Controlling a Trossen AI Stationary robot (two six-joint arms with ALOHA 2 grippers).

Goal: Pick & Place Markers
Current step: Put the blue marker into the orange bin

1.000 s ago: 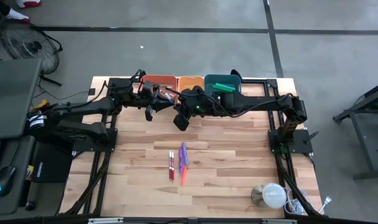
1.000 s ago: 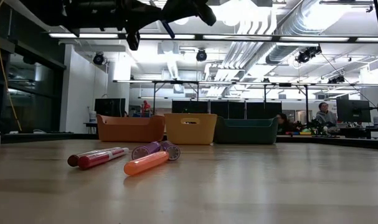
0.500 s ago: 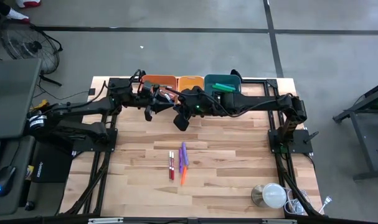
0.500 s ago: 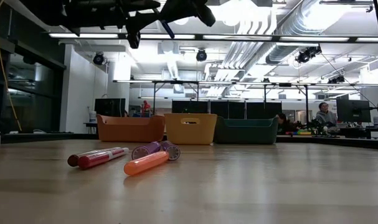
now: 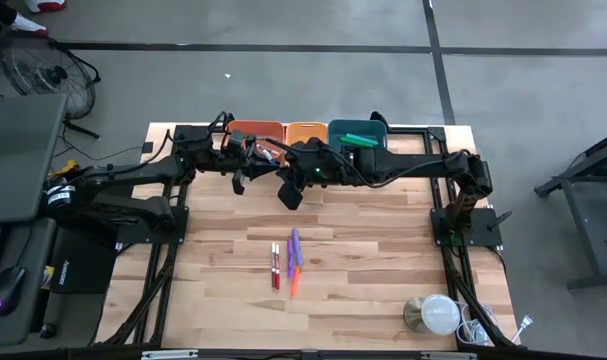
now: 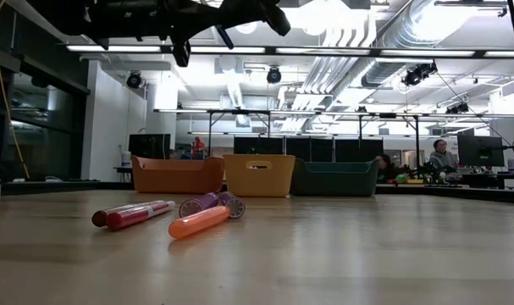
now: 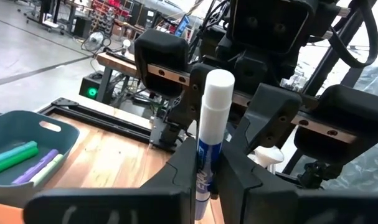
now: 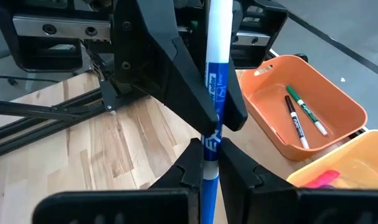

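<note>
High above the table, in front of the bins, both my grippers are shut on one blue marker (image 6: 226, 36) with a white cap (image 7: 217, 84). My left gripper (image 7: 207, 171) reaches in from the left, my right gripper (image 8: 211, 158) from the right. Two red markers (image 5: 275, 265), two purple ones (image 5: 295, 248) and an orange one (image 5: 294, 281) lie flat on the wood mid-table. An orange bin (image 8: 313, 112), a yellow bin (image 5: 306, 131) and a teal bin (image 7: 27, 134) stand in a row at the far edge, each with markers inside. My left gripper pinches the marker's blue barrel (image 7: 206, 155) between its two fingers, below the white cap. The fingers come level from the table's left and lie across the marker, which is clear of the table. My right gripper pinches the blue barrel (image 8: 212, 140) between its two fingers, a little along from the left gripper's fingers (image 8: 176, 68). It comes from the table's right, slanting down, with its fingers across the marker, which is clear of the table.
A metal-and-white lamp-like object (image 5: 433, 314) sits at the near right corner. A person (image 6: 444, 158) sits far off in the room behind. Bare wood lies around the five loose markers.
</note>
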